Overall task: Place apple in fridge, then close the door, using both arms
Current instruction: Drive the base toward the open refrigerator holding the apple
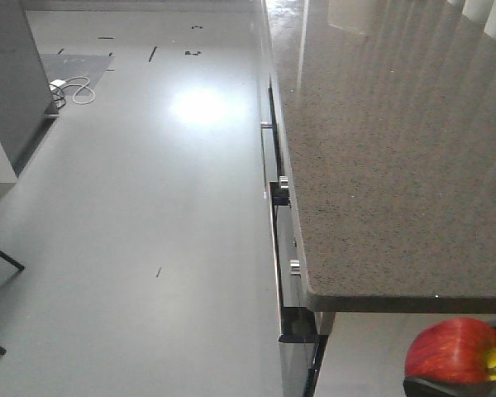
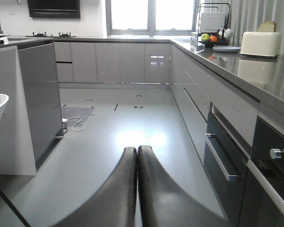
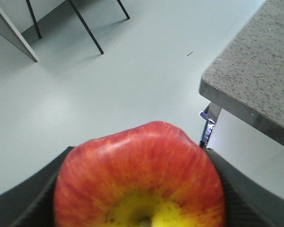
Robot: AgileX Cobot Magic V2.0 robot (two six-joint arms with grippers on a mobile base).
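My right gripper (image 3: 139, 158) is shut on the apple (image 3: 139, 182). The apple is red with a yellow stem dip facing the camera, and a black finger presses on each side of it. In the front view the apple (image 1: 455, 351) shows at the bottom right, below the end of the counter, with part of the right gripper (image 1: 448, 387) under it. My left gripper (image 2: 137, 150) is shut with nothing between its black fingers, and it hangs above the grey floor. The fridge and its door are out of view.
A speckled grey countertop (image 1: 397, 149) runs along the right, with handled drawers (image 1: 274, 194) and an oven (image 2: 270, 165) below it. A dark grey cabinet (image 1: 8, 74) stands at the left with a white cable (image 1: 74, 89) beside it. Thin black chair legs (image 3: 85, 23) stand on the floor.
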